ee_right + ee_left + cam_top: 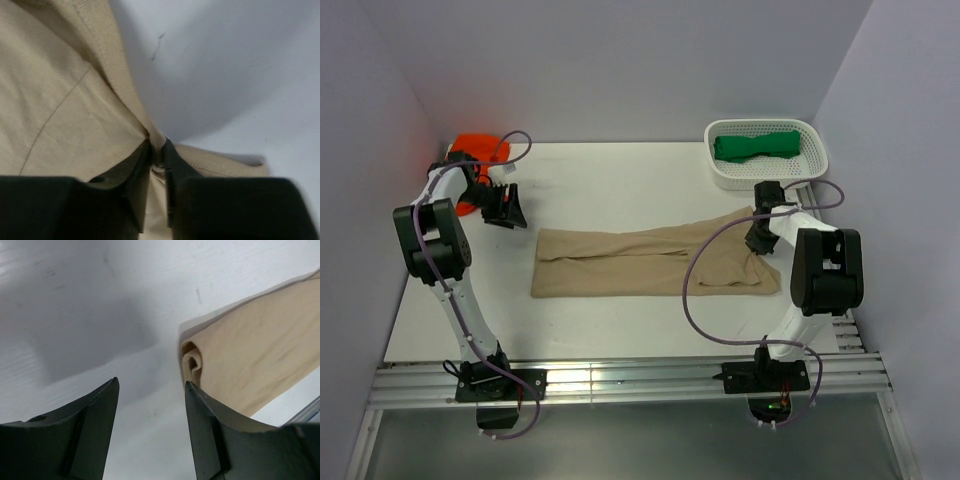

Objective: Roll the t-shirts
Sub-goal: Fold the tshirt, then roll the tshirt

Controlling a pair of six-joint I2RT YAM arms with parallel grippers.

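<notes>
Top external view: tan t-shirt (650,262) lay centre, folded but unrolled; right tool (760,240) clenched its 3 o'clock edge, left tool (505,210) hung released. Green t-shirt (756,146) sat in the basket (815,165), orange t-shirt (475,145) at 10 o'clock.

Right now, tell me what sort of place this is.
Likely a robot lab cell: white table walled on three sides, arms bolted to a metal rail, a tan t-shirt laid out.

A: Fixtures on the desk (620,185)?
B: One white perforated basket (765,180), upright, at the far right corner.
A: Desk surface?
B: White, matte. Slotted metal rails (640,380) run along its near edge. Plain pale walls (620,60) enclose three sides.
</notes>
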